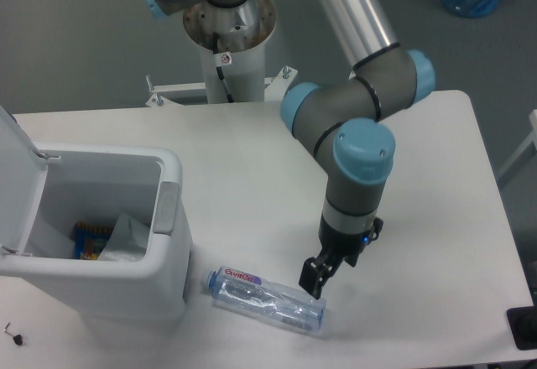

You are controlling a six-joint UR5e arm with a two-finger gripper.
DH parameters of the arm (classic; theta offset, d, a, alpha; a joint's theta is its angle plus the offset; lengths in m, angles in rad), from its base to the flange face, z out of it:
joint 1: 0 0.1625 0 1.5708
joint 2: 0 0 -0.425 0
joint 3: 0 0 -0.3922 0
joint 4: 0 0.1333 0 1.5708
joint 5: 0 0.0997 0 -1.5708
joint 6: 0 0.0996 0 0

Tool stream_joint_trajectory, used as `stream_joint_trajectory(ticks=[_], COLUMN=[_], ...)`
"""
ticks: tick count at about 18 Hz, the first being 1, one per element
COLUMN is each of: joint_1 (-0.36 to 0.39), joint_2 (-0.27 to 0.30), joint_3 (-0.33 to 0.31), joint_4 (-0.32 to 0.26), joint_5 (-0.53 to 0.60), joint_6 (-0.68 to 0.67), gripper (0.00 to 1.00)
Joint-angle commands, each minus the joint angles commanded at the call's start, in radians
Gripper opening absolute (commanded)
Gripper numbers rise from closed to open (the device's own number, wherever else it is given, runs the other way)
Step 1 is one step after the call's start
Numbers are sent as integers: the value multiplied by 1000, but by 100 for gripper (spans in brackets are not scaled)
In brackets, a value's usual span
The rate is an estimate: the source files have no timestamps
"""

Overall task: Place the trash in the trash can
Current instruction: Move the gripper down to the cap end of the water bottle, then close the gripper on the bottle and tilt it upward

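Standing open at the left, the bin (172,218) holds a blue packet (88,240) and a whitish scrap (126,236). To its right the bottle (267,299) lies flat on the table (436,159), cap toward the bin. The gripper (315,278) hangs at the bottle's right end; its jaws stand open, but I cannot tell whether they touch it.

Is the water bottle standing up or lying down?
Lying down. The water bottle rests on its side on the table, cap end toward the trash can, with the gripper at its other end.
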Motion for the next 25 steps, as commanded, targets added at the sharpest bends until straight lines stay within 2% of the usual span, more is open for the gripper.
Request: stream_joint_trajectory(ticks=[5,9,16,25], joint_1=[-11,-25,-38,-51], joint_2=[-32,-95,-100,-143], joint_3=[26,78,68,68], joint_4=[3,8,8,6], joint_5=[11,70,84,84], joint_6=[-55,-101,-107,-164], gripper=[100,100,100,100])
